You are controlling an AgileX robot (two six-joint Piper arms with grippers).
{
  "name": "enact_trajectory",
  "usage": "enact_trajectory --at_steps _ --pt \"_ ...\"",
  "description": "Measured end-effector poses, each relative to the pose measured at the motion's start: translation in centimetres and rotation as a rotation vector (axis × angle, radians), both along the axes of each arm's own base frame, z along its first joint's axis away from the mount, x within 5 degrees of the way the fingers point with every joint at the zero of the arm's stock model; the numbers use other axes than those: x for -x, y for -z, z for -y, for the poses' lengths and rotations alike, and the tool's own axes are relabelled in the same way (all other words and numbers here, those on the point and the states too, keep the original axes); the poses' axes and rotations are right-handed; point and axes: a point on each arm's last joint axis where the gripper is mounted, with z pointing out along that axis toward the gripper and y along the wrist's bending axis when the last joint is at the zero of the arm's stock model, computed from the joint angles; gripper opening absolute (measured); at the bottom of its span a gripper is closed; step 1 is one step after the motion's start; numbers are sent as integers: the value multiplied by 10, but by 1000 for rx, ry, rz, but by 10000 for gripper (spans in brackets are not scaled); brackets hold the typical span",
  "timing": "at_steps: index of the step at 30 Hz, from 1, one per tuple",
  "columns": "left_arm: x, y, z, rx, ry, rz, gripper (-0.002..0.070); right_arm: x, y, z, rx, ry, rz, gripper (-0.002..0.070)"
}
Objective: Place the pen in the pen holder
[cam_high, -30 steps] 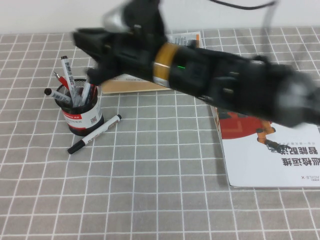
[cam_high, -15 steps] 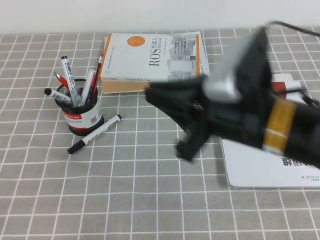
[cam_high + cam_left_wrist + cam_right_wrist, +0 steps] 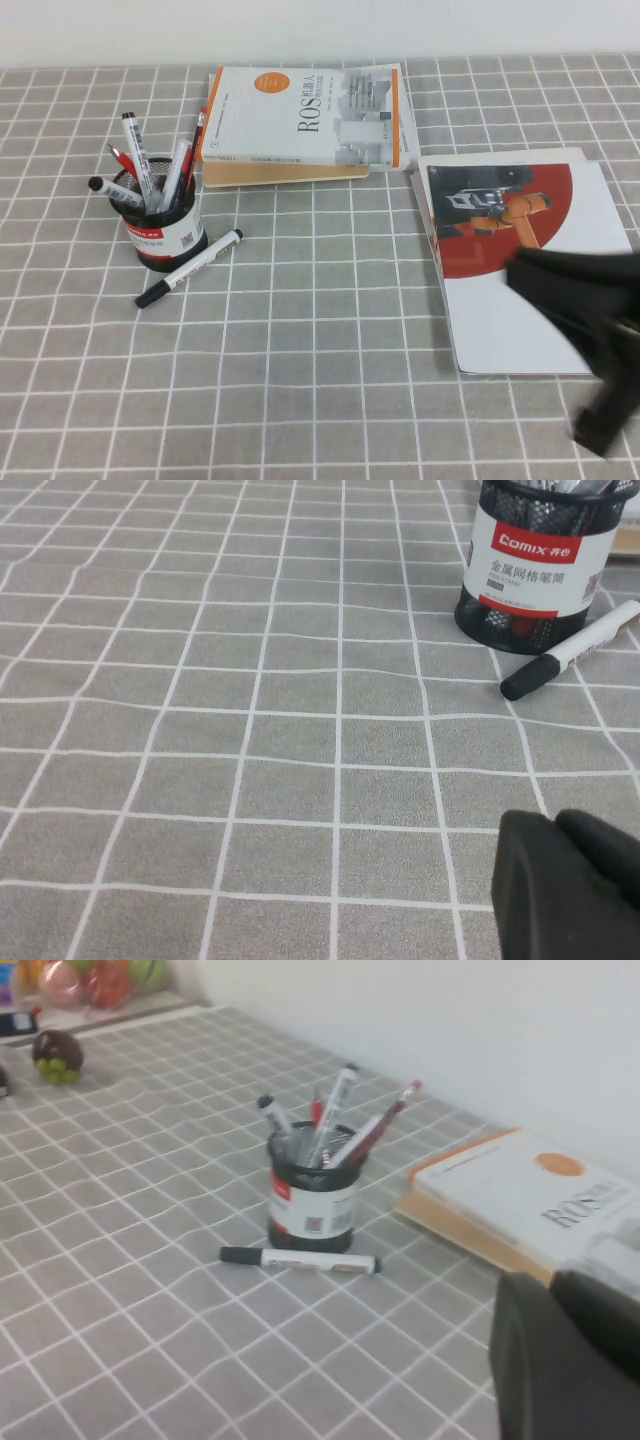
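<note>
The black mesh pen holder [image 3: 162, 236] stands at the table's left with several pens and a white marker in it. A white-barrelled pen [image 3: 190, 268] with a black cap lies flat on the cloth just in front of the holder, touching nothing else. The holder [image 3: 525, 570] and the pen [image 3: 572, 648] also show in the left wrist view, far from my left gripper [image 3: 560, 880], which is shut and empty. My right gripper [image 3: 530, 275] is a blurred dark shape at the front right over a magazine. In the right wrist view it [image 3: 560, 1360] is shut and empty, far from the holder [image 3: 312, 1200] and the pen [image 3: 300, 1259].
A thick ROS book [image 3: 310, 115] lies at the back middle. A white-and-red magazine [image 3: 490, 300] lies at the right under my right arm. Grey checked cloth [image 3: 300, 380] covers the table. Small toy fruits [image 3: 55, 1055] sit far off in the right wrist view.
My right arm has swung from over the holder and book, across the middle, to the front right corner. The pen on the cloth and the holder have not moved.
</note>
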Motion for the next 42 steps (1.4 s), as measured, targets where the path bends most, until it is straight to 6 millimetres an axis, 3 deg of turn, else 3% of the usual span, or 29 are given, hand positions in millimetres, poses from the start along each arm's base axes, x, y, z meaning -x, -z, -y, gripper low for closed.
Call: enact_trajectory --at_steps 8,14,21,27,33,42 --pt "0 0 0 0 0 0 -3 35 -1 42 -68 89 92 -13" --pt "0 0 0 0 0 0 -3 43 6 60 -72 186 54 -13" --pt "0 0 0 0 0 0 -3 51 49 70 -56 238 -182 -12" --pt "0 0 0 0 0 0 -3 43 76 87 -118 420 61 -13" --pt "0 0 0 0 0 0 -3 57 87 101 -254 523 -32 -13" --pt "0 0 0 0 0 0 -3 69 125 117 -237 748 -75 -13"
